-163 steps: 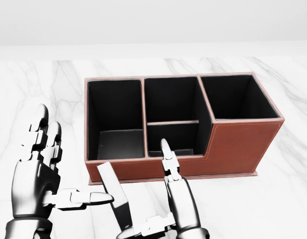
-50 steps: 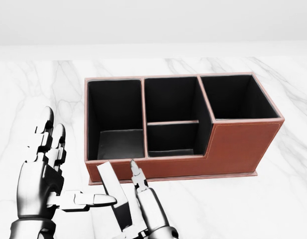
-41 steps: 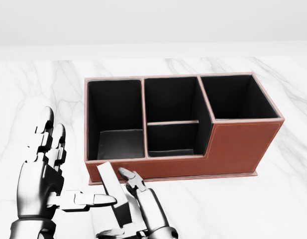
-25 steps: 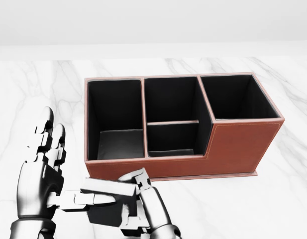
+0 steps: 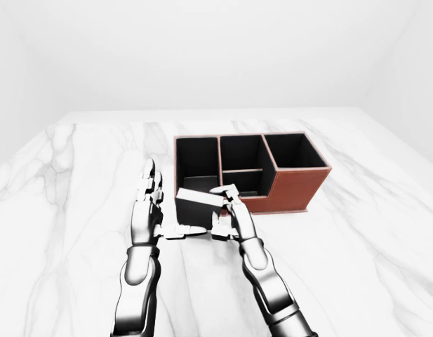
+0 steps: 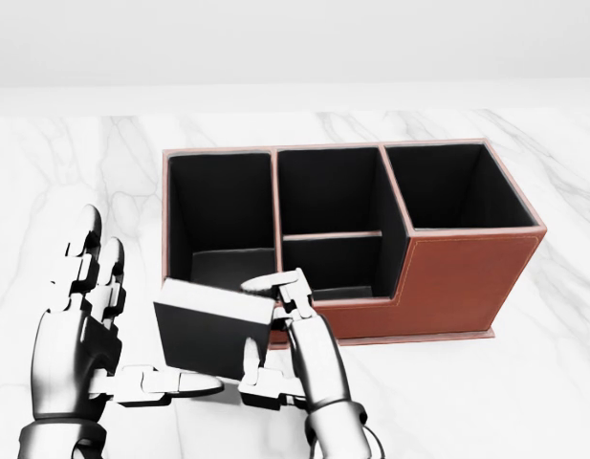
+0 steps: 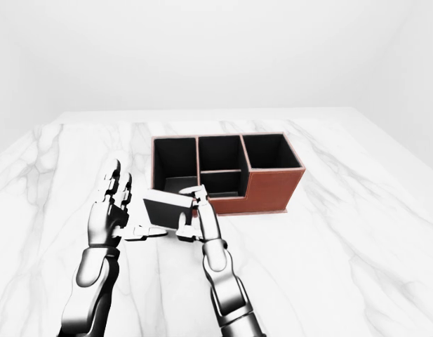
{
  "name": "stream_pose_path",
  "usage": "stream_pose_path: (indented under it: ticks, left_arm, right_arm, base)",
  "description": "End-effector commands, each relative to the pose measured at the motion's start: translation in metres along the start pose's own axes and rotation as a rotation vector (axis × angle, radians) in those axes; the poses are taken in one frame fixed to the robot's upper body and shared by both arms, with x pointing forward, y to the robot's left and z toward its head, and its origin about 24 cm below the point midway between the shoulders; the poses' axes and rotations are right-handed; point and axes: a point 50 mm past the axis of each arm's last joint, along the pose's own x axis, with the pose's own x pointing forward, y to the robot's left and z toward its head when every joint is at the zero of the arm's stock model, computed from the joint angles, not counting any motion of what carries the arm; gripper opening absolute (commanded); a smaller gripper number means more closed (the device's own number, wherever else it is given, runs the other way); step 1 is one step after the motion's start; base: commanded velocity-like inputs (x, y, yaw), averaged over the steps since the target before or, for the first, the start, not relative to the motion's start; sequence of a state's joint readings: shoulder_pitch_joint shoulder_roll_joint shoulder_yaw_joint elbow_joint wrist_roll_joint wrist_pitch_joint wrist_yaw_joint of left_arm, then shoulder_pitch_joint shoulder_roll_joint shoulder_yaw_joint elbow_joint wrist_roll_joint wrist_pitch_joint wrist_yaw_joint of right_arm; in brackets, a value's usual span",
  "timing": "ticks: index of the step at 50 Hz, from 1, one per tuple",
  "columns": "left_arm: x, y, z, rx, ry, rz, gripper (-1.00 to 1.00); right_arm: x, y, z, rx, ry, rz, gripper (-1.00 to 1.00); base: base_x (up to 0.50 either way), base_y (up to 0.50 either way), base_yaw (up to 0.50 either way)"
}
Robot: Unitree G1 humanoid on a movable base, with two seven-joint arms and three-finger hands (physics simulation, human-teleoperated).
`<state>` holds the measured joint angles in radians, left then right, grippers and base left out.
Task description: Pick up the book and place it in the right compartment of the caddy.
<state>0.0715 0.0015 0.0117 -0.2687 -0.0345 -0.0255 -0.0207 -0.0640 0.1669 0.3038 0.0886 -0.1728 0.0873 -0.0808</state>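
In the head view, the left hand stands at the lower left with two fingers pointing straight up and close together, closed on nothing. Its thumb reaches out flat toward the view's right, its tip lying just under the lower edge of the book; whether it touches the cover cannot be told.

The book, a dark volume with a pale top edge, sits just right of that hand, raised off the marble table and tilted, its upper right corner overlapping the low near wall of the caddy. It stands between the two hands, outside every compartment.

The right hand comes up from the bottom middle and holds the book by its right side: the upper fingers curl over the top right corner, while the thumb presses in at the lower right edge. The grip is narrow, closed round the book's edge.

Farther right, the reddish-brown leather caddy rests on the table with black lining. Its left compartment and the split middle section lie behind the book's top edge; the taller right compartment is well apart from the book, toward the view's upper right.
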Motion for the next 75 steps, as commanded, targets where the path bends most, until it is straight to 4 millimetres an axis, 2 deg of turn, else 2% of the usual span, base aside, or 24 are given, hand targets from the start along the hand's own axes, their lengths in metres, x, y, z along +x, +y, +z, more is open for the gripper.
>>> stream_pose_path:
  ticks: [1,22,31,41,53,63,67,75]
  left_arm:
    - [0.000,0.000,0.001,0.002,0.000,-0.001,1.00]
    - [0.000,0.000,0.000,0.002,0.003,-0.002,1.00]
    - [0.000,0.000,0.000,0.002,0.003,0.000,1.00]
    - [0.000,0.000,-0.001,0.001,0.004,0.001,1.00]
    - [0.000,-0.001,0.000,0.003,0.004,-0.001,1.00]
    - [0.000,0.000,-0.001,0.003,0.005,-0.001,1.00]
    - [0.000,0.000,-0.002,0.003,0.005,-0.002,1.00]
    - [0.000,0.000,-0.001,0.004,0.006,-0.002,1.00]
  right_arm:
    - [-0.006,-0.003,0.042,0.116,-0.177,-0.003,-1.00]
    - [0.001,-0.021,0.085,0.136,-0.350,-0.035,-1.00]
    - [0.005,-0.028,0.093,0.125,-0.380,-0.045,-1.00]
    - [0.011,-0.045,0.124,0.133,-0.499,-0.079,-1.00]
    - [0.016,-0.062,0.143,0.153,-0.564,-0.119,-1.00]
    - [0.019,-0.071,0.149,0.159,-0.577,-0.139,-1.00]
    - [0.022,-0.081,0.157,0.157,-0.599,-0.159,-1.00]
    - [0.026,-0.091,0.153,0.151,-0.575,-0.179,-1.00]
  base:
    - [0.00,0.00,0.00]
    - [0.00,0.00,0.00]
    - [0.00,0.00,0.00]
    - [0.00,0.00,0.00]
    - [0.00,0.00,0.00]
    - [0.00,0.00,0.00]
    - [0.00,0.00,0.00]
    - [0.00,0.00,0.00]
